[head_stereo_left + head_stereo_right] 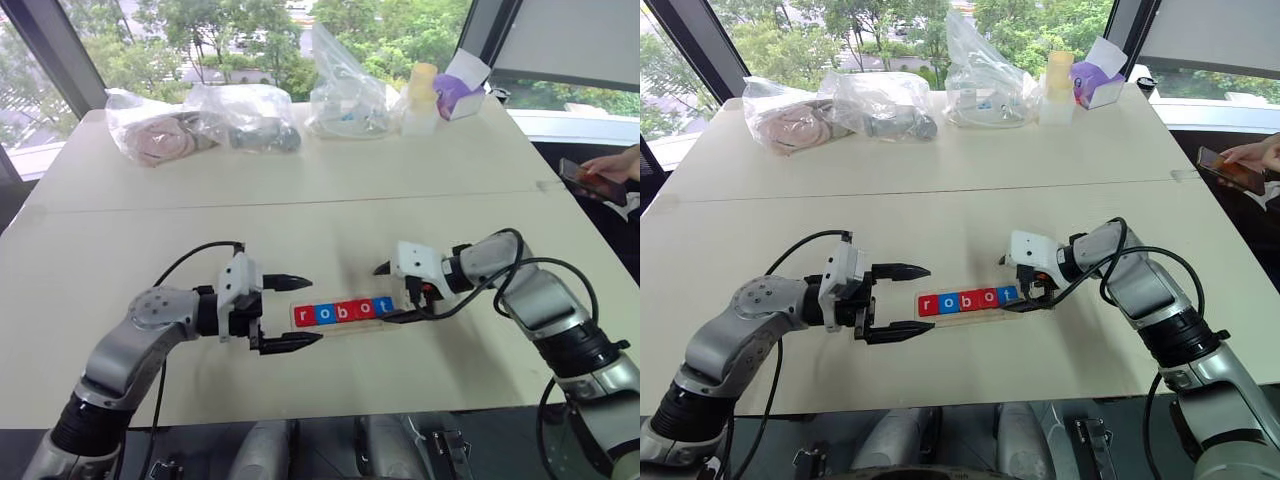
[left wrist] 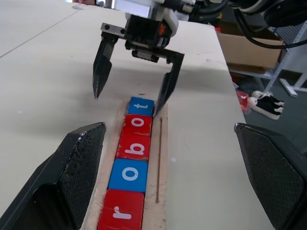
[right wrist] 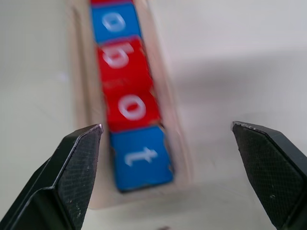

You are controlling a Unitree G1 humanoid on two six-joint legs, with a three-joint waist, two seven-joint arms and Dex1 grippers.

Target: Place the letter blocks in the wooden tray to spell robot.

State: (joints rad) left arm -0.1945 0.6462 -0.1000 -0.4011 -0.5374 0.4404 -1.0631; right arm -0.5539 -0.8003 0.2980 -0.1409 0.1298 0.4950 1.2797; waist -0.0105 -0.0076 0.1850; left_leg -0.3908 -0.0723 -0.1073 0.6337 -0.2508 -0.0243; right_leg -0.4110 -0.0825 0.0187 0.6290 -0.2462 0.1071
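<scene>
The wooden tray (image 1: 342,327) lies on the table between my two grippers. Five letter blocks sit in it in a row: red r (image 2: 120,211), blue o (image 2: 128,173), red b (image 2: 134,145), red o (image 2: 139,123), blue t (image 2: 141,105). They read "robot" from left to right in the eye views. My left gripper (image 1: 313,308) is open just off the tray's left end, pointing along it. My right gripper (image 1: 383,294) is open at the tray's right end, tilted down. One of its fingertips (image 2: 159,108) stands right beside the t block (image 3: 141,158). Nothing is held.
Clear plastic bags (image 1: 200,120) with items lie along the table's far edge, beside a pale bottle (image 1: 420,95) and a purple and white box (image 1: 458,88). A person's hand holding a phone (image 1: 597,183) is at the right edge. A seam (image 1: 300,205) crosses the table.
</scene>
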